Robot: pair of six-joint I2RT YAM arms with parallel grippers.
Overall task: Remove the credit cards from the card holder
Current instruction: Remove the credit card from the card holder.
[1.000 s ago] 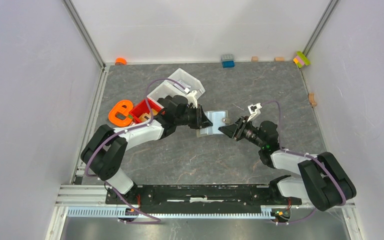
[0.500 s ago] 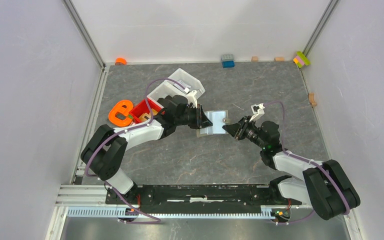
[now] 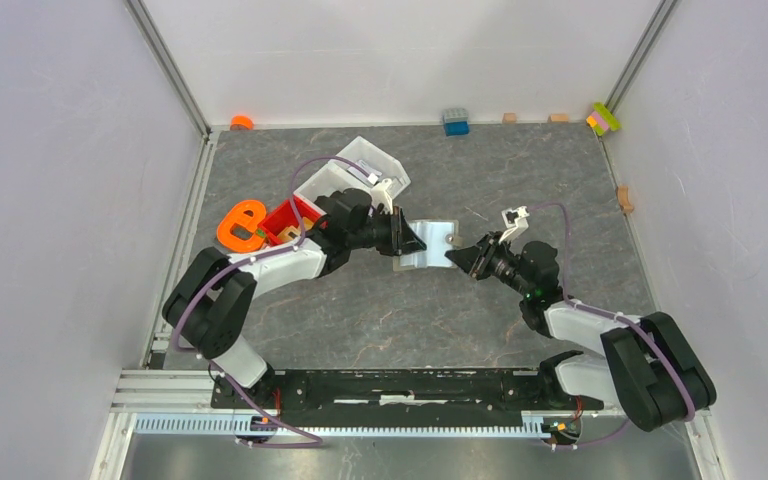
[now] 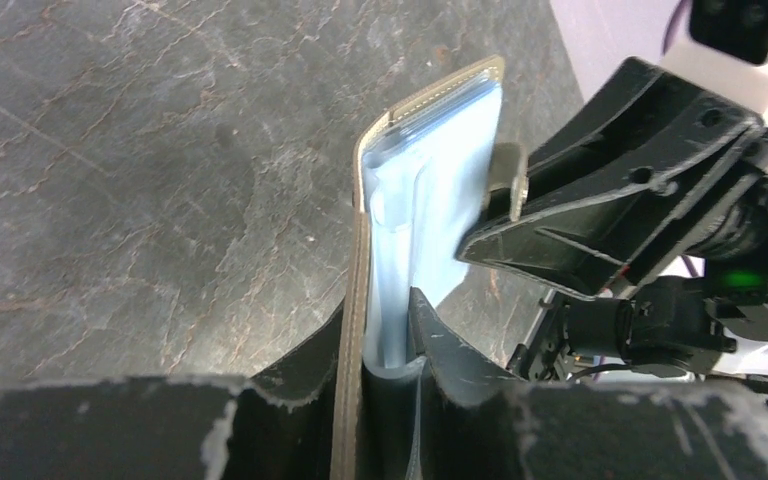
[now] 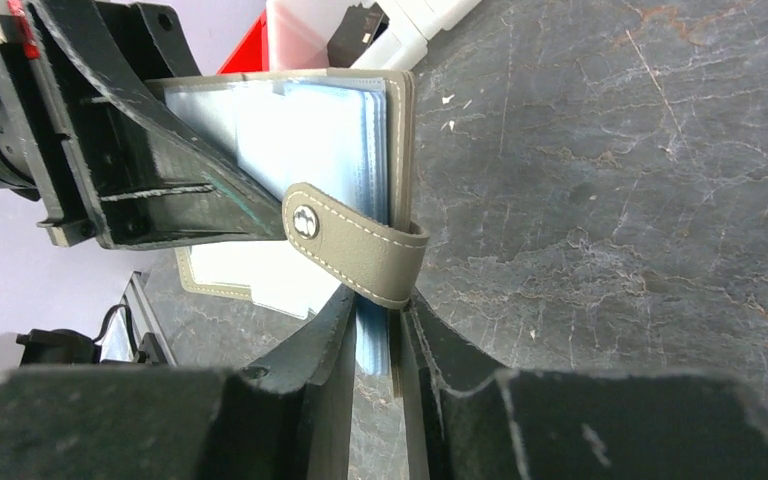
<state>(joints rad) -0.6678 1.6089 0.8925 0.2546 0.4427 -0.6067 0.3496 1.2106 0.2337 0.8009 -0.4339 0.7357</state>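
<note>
The card holder [image 3: 426,243] is held open like a book between the two arms, above the table [image 3: 380,310], one flap to each arm. At its nearer right side the right gripper [image 5: 375,312] is pressed together on the flap edge with a pale blue sheet caught in the pinch. I cannot tell whether it has a card alone or card and flap together. At its left side the left gripper [image 4: 385,318] is pinching the other flap along with the blue stack against it. The credit cards [image 5: 310,130] sit inside the holder, none out yet.

If each gripper clamps flap and cards together, pulling apart will likely free nothing. It would strain the fold, or the holder would slip from one pinch and drop. The cards look thin and slick, so several could slide out at once and scatter, or one could bend. The strap [image 5: 360,250] curls across the holder's open edge, just beside the right fingers, and may snag a card.

The holder is matte taupe, leather-like, with pale stitching along its rim and rounded corners. Its strap ends in a small metal snap. The cards are glossy, flat and layered. The table under it is dark grey with stone veining.

Beyond the holder to the left are a red bin [image 3: 285,215] and a white bin [image 3: 360,165], both hard plastic, with an orange toy [image 3: 240,225] beside them. Well beyond it, at the back wall, is a blue block [image 3: 455,122].
</note>
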